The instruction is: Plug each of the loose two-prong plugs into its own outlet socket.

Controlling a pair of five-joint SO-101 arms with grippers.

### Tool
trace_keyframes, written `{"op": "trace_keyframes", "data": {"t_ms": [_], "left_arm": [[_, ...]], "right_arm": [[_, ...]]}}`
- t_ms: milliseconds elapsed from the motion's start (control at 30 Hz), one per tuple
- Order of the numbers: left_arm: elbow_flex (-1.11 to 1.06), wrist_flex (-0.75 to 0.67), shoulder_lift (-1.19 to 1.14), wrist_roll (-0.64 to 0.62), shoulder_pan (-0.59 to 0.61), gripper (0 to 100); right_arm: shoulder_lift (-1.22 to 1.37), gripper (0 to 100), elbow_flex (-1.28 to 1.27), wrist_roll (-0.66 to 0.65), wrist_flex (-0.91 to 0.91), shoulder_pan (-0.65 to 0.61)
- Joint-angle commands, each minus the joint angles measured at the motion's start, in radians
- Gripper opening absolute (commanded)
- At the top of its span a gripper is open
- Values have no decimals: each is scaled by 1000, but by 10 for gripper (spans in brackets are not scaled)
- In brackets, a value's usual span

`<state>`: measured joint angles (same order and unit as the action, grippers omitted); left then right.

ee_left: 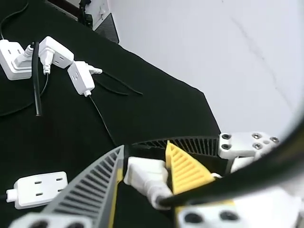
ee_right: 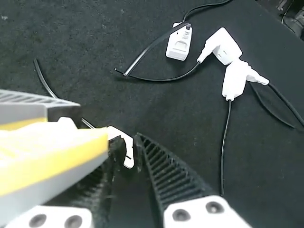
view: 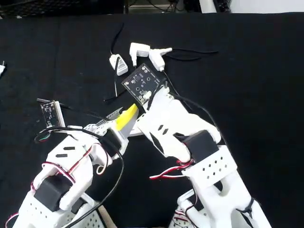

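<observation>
My left gripper (ee_left: 144,151), with one grey and one yellow finger, is shut on a white plug (ee_left: 145,178) with a black cord. In the high view it (view: 124,118) sits mid-table, touching my right gripper (view: 148,97). The black ribbed fingers of my right gripper (ee_right: 127,141) are shut, right beside the yellow finger. A white outlet socket (ee_left: 38,190) lies flat on the cloth near the left gripper. Three more white plugs (view: 118,64) (view: 139,50) (view: 159,56) lie grouped farther back.
Black cords (view: 115,85) trail over the black tablecloth (view: 247,76) around the far plugs. The same plugs (ee_right: 179,42) (ee_right: 221,45) (ee_right: 236,78) appear in the right wrist view, with cords running between them. A white wall (ee_left: 213,47) stands beyond the table.
</observation>
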<state>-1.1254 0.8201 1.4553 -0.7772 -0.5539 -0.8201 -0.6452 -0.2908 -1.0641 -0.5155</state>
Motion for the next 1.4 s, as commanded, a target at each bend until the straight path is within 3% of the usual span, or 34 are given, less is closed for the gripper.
{"op": "trace_keyframes", "data": {"t_ms": [0, 933, 1200, 1267, 1367], "left_arm": [[-27, 28, -8, 5, -93, 30], [-50, 25, -8, 8, -154, 30], [-36, -9, -8, 2, 84, 30], [-38, -21, -15, -2, 131, 30], [-38, -21, -15, -31, 191, 30]], "right_arm": [[-22, 12, 33, 9, 80, 66], [-24, 12, 44, 11, 106, 104], [-22, 16, 44, 41, -29, 117], [-21, 23, 45, 106, -49, 169], [-13, 119, 22, 172, -49, 278]]}}
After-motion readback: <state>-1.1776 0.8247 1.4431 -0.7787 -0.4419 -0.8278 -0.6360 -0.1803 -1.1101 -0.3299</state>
